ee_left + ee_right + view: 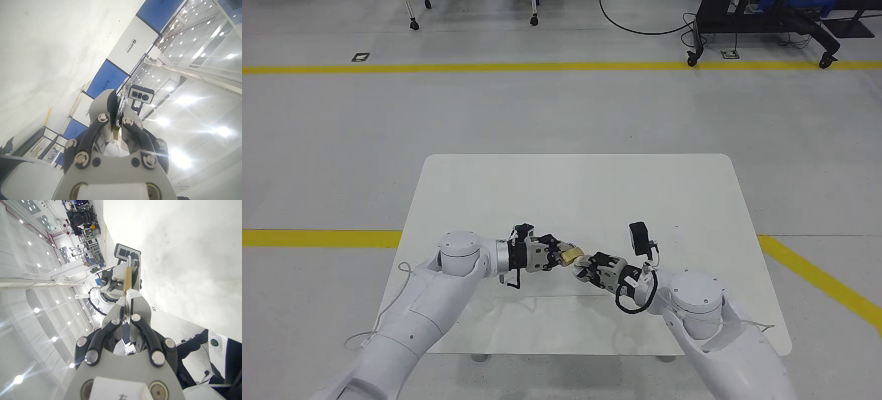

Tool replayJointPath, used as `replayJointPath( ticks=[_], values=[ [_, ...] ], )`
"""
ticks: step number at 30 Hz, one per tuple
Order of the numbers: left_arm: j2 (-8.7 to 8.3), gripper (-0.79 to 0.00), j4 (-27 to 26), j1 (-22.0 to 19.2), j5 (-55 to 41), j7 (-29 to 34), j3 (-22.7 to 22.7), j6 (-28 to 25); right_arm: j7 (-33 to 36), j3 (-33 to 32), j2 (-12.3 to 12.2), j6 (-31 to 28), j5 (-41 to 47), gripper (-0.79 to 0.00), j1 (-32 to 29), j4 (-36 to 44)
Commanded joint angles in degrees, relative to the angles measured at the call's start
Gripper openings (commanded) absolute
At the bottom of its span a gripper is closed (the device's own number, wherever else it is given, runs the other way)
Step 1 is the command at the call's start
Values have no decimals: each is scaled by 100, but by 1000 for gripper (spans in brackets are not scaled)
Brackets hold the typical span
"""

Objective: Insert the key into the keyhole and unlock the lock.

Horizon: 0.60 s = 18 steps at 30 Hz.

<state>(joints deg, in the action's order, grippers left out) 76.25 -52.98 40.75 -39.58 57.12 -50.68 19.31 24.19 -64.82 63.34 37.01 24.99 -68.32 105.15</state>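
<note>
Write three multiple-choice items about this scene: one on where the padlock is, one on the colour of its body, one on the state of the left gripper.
1. Where is the padlock relative to the white table?
A) lying on it
B) held in the air above it
C) beneath it, on the floor

2. What colour is the padlock body?
A) brass yellow
B) red
C) black

3. How is the left gripper?
A) wide open and empty
B) shut on the padlock
C) pressed flat on the table

Answers: 1 B, the top view shows it held up where the arms meet. 2 A, the right wrist view shows a brass-yellow body. 3 B, the left wrist view shows its fingers clamped on the padlock.
</note>
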Motion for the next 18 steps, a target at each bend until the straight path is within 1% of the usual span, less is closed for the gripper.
replayJointPath(
  ticks=[1,8,9,10,12,13,14,18],
  values=[
    [2,-785,-3,4,-6,17,-8,19,-13,0,5,-8,8,-785,3,-4],
    [9,-785,37,-2,-22,75,-37,48,-22,-38,14,-61,53,-785,-19,3],
    [11,-785,51,-6,-23,75,-41,50,-20,-48,13,-63,55,-702,-26,7],
    [14,-785,61,-11,-22,75,-41,49,-15,-58,12,-61,53,-696,-33,13],
    [20,-785,87,-17,-28,81,-42,52,-26,-86,10,-71,45,-696,-51,29],
    [24,-785,95,-21,-28,81,-42,51,-23,-96,8,-70,43,-720,-63,39],
    [27,-785,102,-25,-23,84,-39,54,-20,-110,7,-70,41,-727,-74,52],
    [36,-785,128,-35,-20,95,-44,42,0,-167,-3,-77,32,-708,-135,120]
  ],
)
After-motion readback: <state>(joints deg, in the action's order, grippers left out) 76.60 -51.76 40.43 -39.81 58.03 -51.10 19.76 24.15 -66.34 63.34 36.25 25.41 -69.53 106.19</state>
